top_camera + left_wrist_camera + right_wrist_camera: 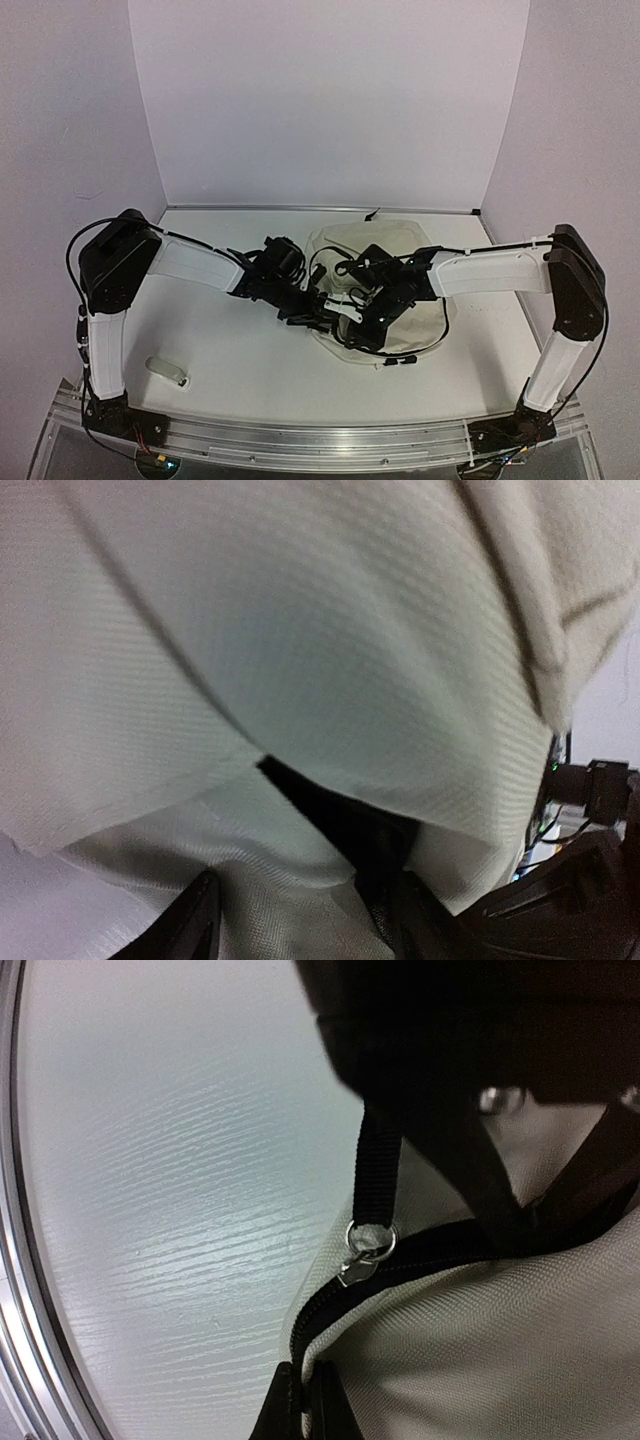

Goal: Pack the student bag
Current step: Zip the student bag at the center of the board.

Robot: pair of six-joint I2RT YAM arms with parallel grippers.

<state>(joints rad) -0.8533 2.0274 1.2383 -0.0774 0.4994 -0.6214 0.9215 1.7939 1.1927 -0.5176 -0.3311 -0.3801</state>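
Right wrist: right jaws pinching student bag [500,1350]; left jaws apart.

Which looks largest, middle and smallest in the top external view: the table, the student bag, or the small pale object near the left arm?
Largest to smallest:
1. table
2. student bag
3. small pale object
None look alike in size.

Bag: I see the student bag [385,290] lying on the table [240,350], right of centre, toward the back.
Small item: I find a small item [167,370] at the front left, well apart from the bag.
Zip pull: the zip pull [358,1265] sits on the bag's edge.
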